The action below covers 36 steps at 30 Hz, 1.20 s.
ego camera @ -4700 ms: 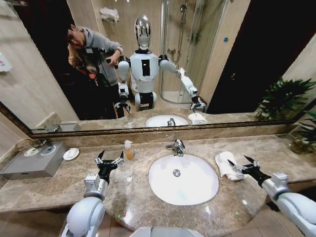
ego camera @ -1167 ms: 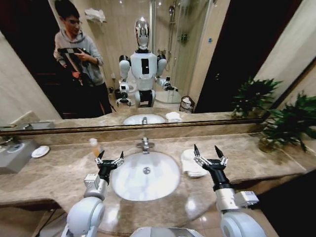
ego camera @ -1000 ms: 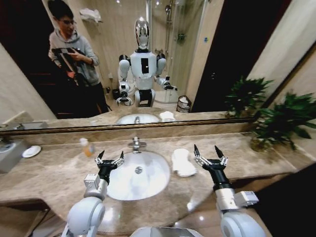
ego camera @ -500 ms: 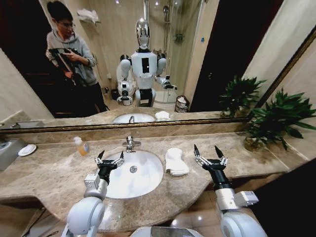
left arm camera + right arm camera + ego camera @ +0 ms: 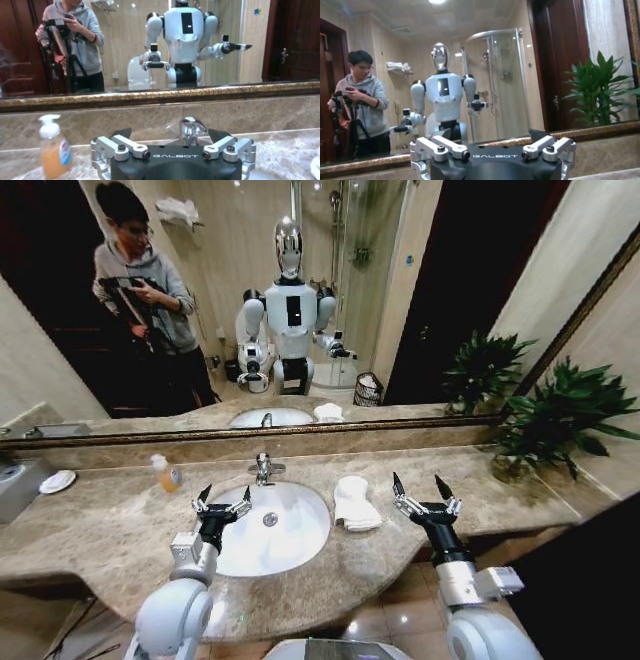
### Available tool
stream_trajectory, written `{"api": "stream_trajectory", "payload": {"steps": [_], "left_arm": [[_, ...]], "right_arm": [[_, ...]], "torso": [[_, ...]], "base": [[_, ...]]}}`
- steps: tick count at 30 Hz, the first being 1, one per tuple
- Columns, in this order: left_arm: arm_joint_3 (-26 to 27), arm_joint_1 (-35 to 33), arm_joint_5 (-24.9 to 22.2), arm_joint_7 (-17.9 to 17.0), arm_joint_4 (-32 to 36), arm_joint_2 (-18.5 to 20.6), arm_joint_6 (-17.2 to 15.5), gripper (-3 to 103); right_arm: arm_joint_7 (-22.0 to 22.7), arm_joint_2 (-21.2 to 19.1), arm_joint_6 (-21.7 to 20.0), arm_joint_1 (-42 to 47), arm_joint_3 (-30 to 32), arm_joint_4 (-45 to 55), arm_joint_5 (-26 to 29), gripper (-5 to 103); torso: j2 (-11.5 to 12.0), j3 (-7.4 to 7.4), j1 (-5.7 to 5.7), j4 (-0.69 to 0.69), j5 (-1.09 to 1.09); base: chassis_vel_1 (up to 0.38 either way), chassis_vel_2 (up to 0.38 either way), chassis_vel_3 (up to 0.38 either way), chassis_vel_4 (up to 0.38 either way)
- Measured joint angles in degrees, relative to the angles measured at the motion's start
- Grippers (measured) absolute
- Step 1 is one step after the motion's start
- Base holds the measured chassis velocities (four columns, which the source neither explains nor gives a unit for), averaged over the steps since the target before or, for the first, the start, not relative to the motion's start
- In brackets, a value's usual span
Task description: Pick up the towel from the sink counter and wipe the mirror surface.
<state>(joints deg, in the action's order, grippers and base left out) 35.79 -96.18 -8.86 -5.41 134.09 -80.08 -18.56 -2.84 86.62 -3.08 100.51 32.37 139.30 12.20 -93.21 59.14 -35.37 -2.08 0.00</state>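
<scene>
Right claw (image 5: 424, 491) hangs with fingers spread wide and holding nothing, just right of the small thick white cloth towel (image 5: 356, 503). It is the nearer arm. Left claw (image 5: 222, 502) waits released over the white oval basin (image 5: 290, 530). Towel lies on the brown marble desk (image 5: 100, 525), long side pointing toward the wide bronze-framed mirror (image 5: 420, 300) behind.

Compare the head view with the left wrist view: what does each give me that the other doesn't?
Head view alone: the towel lying on the sink counter between the basin and the open right gripper, plus the potted plants at the counter's far right.

Left wrist view alone: a close look at the open left gripper level with the tap, empty.

Both: the soap bottle, the tap, the mirror with its bronze frame, and the robot's reflection in it.
</scene>
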Motion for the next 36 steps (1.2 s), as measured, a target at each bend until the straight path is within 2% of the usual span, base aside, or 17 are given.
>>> {"api": "stream_trajectory", "payload": {"steps": [8,10,13,18,36], "left_arm": [[0.0,0.0,0.0,0.0,0.0,0.0,0.0,100],[0.0,0.0,0.0,0.0,0.0,0.0,0.0,100],[0.0,0.0,0.0,0.0,0.0,0.0,0.0,100],[0.0,0.0,0.0,0.0,0.0,0.0,0.0,100],[0.0,0.0,0.0,0.0,0.0,0.0,0.0,100]], "right_arm": [[0.0,0.0,0.0,0.0,0.0,0.0,0.0,100],[0.0,0.0,0.0,0.0,0.0,0.0,0.0,100],[0.0,0.0,0.0,0.0,0.0,0.0,0.0,100],[0.0,0.0,0.0,0.0,0.0,0.0,0.0,100],[0.0,0.0,0.0,0.0,0.0,0.0,0.0,100]], "torso": [[0.0,-0.03,0.09,0.03,0.01],[0.0,-0.03,0.09,-0.02,-0.01],[0.0,-0.02,0.05,0.02,0.03],[0.0,0.01,-0.04,-0.01,0.02],[0.0,0.00,0.02,0.01,0.00]], "base": [[0.177,-0.156,-0.216,0.178],[0.068,-0.040,-0.075,0.086],[0.027,-0.012,-0.026,0.042],[-0.072,0.009,0.066,-0.023],[-0.007,0.005,0.005,-0.005]]}}
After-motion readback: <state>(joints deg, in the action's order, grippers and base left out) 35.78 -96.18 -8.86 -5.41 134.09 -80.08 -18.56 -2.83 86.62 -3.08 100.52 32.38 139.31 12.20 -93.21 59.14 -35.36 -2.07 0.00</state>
